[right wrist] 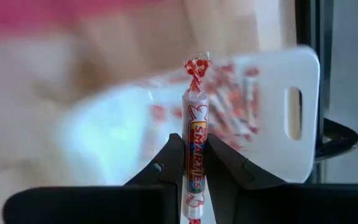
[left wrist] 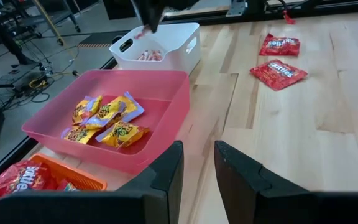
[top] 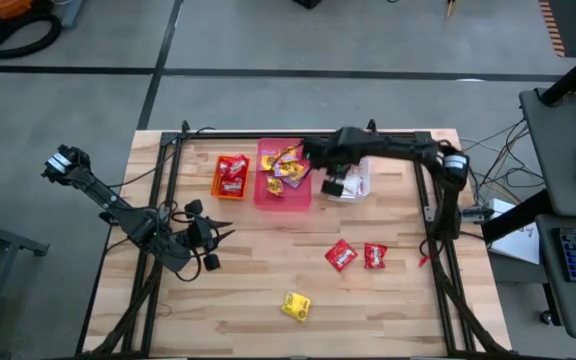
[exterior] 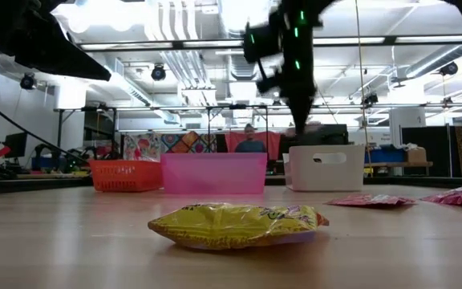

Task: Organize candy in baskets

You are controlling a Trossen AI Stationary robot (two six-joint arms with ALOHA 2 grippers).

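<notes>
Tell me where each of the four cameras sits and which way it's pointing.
High view: overhead, straight down on the table; both arms show.
Low view: table height, level past a yellow packet toward the three bins; an arm hangs above.
Left wrist view: on the left arm, toward the pink bin; own jaws apart.
Right wrist view: on the right arm, over the white bin; own jaws clamp a Smarties roll.
Shared: all views show the white bin.

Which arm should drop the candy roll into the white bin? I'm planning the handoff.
Right. The right gripper already pinches the candy roll above the white bin; the left gripper waits far off.
</notes>
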